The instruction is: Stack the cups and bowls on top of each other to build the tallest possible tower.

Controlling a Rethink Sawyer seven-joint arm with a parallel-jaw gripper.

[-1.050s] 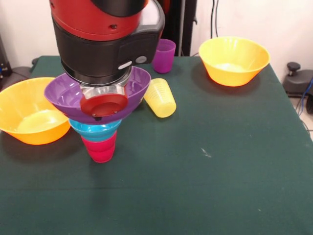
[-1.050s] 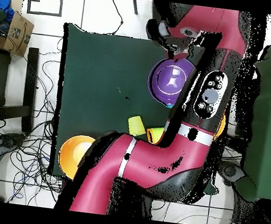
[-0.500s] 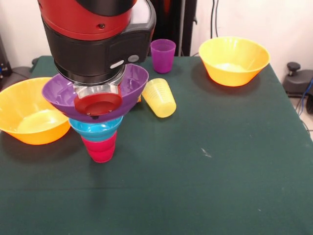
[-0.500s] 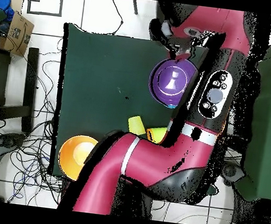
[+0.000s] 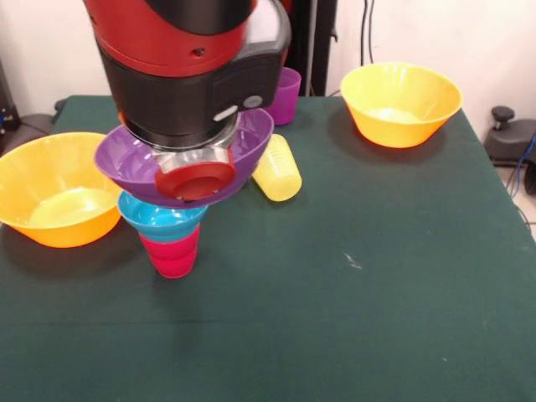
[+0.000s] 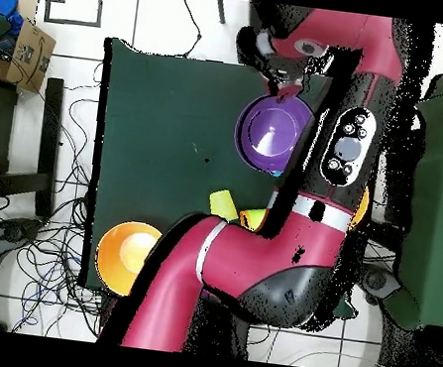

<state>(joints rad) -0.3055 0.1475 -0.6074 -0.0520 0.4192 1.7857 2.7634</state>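
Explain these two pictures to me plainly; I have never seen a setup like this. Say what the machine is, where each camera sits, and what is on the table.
The big red and black shape is a robot arm. One camera looks across the green table toward the robot; the other hangs above and looks straight down.

Near the middle stands a small tower: a red cup, upright, with a cyan bowl on it. The arm's end is over a purple bowl just above the cyan one, off-centre to one side. The gripper is holding the purple bowl.

Elsewhere on the table: two large orange bowls, a yellow cup lying on its side, and a purple cup standing behind the arm.
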